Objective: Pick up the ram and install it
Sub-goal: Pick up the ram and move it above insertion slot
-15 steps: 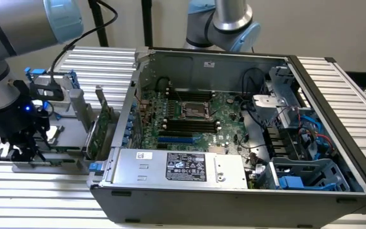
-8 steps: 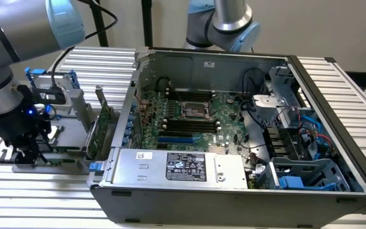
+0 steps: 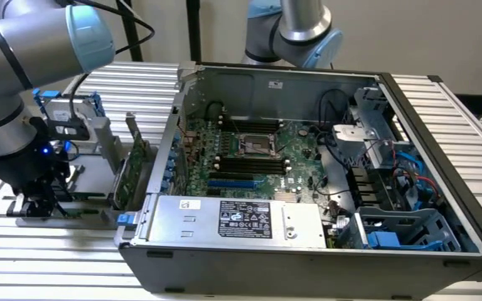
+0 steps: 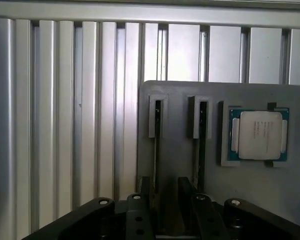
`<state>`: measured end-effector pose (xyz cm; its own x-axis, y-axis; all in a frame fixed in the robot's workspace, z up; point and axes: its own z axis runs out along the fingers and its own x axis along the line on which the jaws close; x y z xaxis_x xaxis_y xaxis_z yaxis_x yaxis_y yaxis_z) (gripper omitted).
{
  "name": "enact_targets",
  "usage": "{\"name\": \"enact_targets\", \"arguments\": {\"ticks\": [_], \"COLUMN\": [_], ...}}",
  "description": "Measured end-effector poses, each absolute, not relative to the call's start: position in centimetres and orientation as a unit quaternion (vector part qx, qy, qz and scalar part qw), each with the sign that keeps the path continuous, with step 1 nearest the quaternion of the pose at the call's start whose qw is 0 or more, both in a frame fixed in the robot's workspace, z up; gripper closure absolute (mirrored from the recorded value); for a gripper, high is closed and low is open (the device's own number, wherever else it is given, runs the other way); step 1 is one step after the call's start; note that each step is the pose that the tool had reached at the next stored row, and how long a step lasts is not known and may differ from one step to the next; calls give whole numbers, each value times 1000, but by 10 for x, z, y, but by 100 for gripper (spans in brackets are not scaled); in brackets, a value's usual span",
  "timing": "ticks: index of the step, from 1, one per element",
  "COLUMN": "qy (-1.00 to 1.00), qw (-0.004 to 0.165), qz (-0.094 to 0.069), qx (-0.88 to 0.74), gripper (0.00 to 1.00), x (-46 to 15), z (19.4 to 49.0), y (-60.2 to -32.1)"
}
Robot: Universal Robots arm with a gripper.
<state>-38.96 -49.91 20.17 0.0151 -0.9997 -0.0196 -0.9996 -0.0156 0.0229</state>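
Grey holder [image 4: 180, 95] lies on the slatted table [image 4: 65, 125]; the gripper [image 4: 165, 184] hangs over one narrow slot [image 4: 157, 135], fingers [image 4: 145, 186] spread, gripping nothing.

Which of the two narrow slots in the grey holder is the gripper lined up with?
The slot farther from the square processor chip: it runs between the gripper's open fingers, while the other slot lies outside them.

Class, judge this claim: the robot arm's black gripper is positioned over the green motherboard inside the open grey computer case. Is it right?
Not right. The black gripper is over the flat grey slotted holder tray outside the open grey computer case, at the exterior view's left, as the wrist and exterior views show.
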Motion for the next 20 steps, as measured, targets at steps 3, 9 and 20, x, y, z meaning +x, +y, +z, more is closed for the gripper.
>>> {"name": "enact_targets", "arguments": {"ticks": [3, 9, 20], "qy": [-700, -700, -700], "qw": [2, 2, 3], "qz": [-14, -14, -15], "qx": [714, 714, 714], "gripper": [0, 0, 100], "x": [-390, -389, -387], "z": [198, 195, 194], "y": [-499, -500, -503]}}
